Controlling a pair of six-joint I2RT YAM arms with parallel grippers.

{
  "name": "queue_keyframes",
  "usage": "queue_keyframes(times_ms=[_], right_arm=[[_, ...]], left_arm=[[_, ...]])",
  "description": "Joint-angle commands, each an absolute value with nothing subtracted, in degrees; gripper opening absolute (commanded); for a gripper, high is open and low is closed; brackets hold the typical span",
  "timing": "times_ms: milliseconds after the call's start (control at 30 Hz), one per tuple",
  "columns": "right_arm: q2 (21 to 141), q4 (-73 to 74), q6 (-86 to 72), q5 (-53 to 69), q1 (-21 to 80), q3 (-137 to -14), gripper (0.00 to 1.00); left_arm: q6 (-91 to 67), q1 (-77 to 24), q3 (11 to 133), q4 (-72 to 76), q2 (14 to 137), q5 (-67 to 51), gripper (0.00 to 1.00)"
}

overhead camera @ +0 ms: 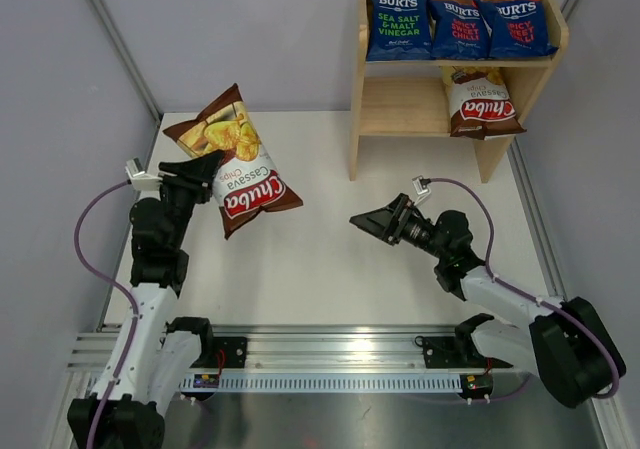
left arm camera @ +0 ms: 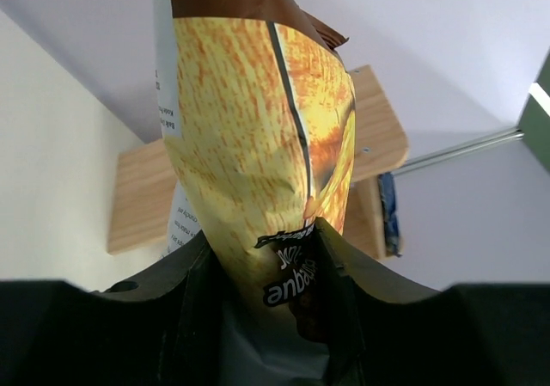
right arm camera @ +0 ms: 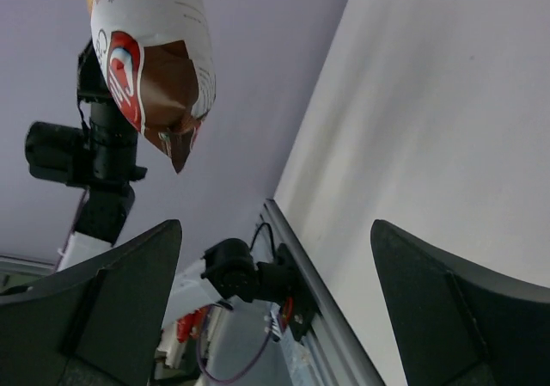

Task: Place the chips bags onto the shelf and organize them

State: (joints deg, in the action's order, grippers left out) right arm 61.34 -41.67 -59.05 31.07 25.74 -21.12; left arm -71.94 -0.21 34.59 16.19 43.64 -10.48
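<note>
Found left gripper (overhead camera: 210, 175) clamped on a Chuba bag (overhead camera: 236, 159), held aloft over the left part of the table (overhead camera: 330, 269). Found right gripper (overhead camera: 365, 221) spread wide, empty, above mid-table. Farther back, noted shelf (overhead camera: 400, 104): three BURTS bags (overhead camera: 459, 26) upright along upper tier, second Chuba bag (overhead camera: 480, 102) leaning at lower tier's right end.

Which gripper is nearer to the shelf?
Right. The right gripper is open in front of the shelf, near its left side. The left gripper is farther left, shut on a Chuba bag.
</note>
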Motion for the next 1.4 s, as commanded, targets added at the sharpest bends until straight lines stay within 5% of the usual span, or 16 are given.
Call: queue_keyframes(times_ms=[0, 467, 1367], right_arm=[[64.24, -69.77, -70.06, 24.80, 31.35, -19.86, 0.99], [78.21, -76.64, -51.51, 2.82, 55.89, -32.34, 0.99], [84.82, -72.70, -40.43, -2.11, 59.85, -44.56, 0.94]], left_arm=[[-78.48, -6.14, 33.66, 16.96, 38.77, 2.87, 0.25], [-87.00, -26.98, 30.50, 17.32, 27.86, 21.44, 0.22], [-95.63, -30.76, 21.18, 16.88, 20.04, 17.23, 0.21]])
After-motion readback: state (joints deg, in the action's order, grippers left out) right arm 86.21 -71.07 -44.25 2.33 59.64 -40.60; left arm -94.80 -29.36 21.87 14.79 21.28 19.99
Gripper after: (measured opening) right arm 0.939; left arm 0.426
